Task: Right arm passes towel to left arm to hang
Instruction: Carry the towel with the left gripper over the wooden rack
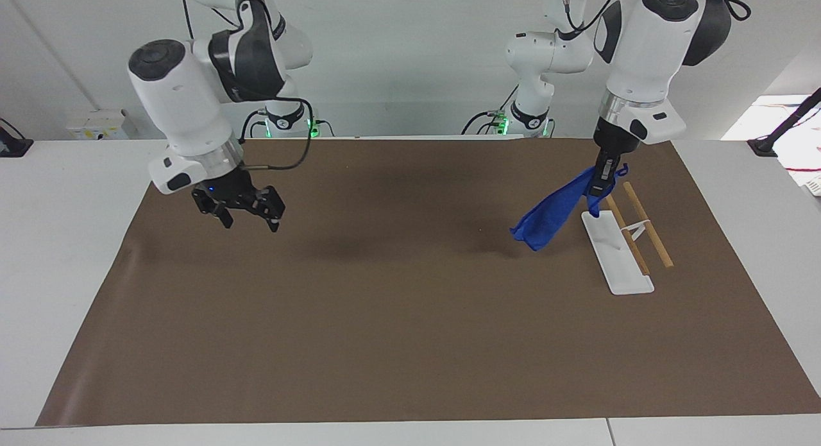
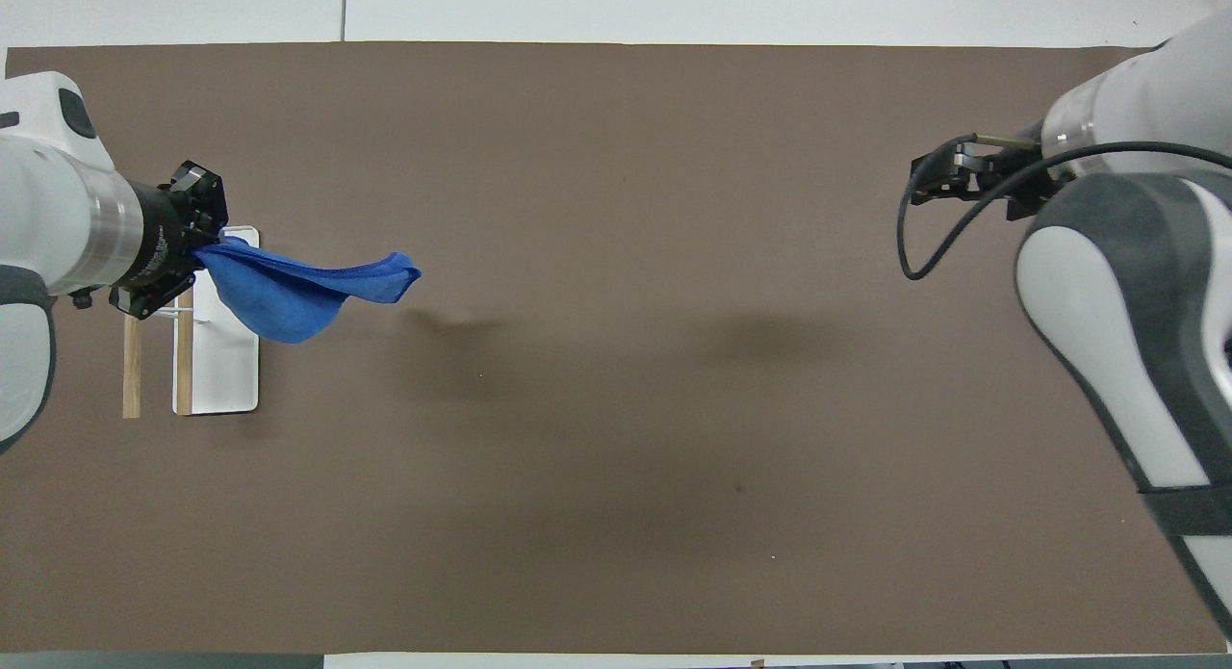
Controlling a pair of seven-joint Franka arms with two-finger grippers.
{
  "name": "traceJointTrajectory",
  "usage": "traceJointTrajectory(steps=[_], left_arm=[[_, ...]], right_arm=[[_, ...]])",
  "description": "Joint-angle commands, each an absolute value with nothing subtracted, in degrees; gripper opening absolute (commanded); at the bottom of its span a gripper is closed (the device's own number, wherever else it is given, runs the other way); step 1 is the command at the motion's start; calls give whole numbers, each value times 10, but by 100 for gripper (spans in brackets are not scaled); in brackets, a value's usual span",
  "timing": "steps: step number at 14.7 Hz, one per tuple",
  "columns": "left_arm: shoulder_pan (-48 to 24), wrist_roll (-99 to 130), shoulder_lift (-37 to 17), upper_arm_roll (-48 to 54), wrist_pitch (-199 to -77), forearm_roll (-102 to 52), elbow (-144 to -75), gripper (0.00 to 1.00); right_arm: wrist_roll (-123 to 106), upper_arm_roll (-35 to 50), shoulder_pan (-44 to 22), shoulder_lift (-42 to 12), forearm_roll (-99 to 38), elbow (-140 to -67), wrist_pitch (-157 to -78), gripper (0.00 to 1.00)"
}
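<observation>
The blue towel [image 1: 548, 215] hangs in the air from my left gripper [image 1: 600, 188], which is shut on one corner of it. The towel trails out toward the middle of the mat, also in the overhead view [image 2: 298, 289]. My left gripper [image 2: 204, 250] is over the end of the white rack base [image 1: 617, 257] farther from the robots. The rack's two wooden rods [image 1: 648, 224] are held up above the base. My right gripper [image 1: 251, 223] is open and empty, up over the mat at the right arm's end; it also shows in the overhead view [image 2: 929, 180].
A brown mat [image 1: 397, 343] covers most of the white table [image 1: 64, 196]. The rack base [image 2: 226, 380] and its rods [image 2: 132, 366] are the only things on it, at the left arm's end.
</observation>
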State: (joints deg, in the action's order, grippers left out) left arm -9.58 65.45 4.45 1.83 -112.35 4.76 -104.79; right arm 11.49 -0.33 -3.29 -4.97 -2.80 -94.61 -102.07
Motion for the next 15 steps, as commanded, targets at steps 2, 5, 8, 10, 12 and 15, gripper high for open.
traceJointTrajectory(steps=[2, 5, 8, 10, 12, 15], left_arm=[[-48, 516, 54, 20, -1204, 54, -1066, 0], [-16, 424, 55, 20, -1200, 49, -1074, 0], [1, 302, 57, 18, -1203, 49, -1091, 0], [2, 175, 54, 18, -1219, 49, -1090, 0], [4, 80, 52, 18, -1247, 49, -1090, 0], [18, -24, 40, 16, -1257, 53, -1073, 0]], right_arm=[[25, 3, 52, -11, -19, -951, -934, 100], [1, 0, 69, 10, -5, -920, -883, 100], [10, 6, 61, -28, 19, -811, -797, 100], [12, 7, 46, -19, 20, -850, -821, 100], [3, 7, 26, -1, 32, -880, -849, 100], [4, 8, 25, -3, 26, -872, -844, 100]])
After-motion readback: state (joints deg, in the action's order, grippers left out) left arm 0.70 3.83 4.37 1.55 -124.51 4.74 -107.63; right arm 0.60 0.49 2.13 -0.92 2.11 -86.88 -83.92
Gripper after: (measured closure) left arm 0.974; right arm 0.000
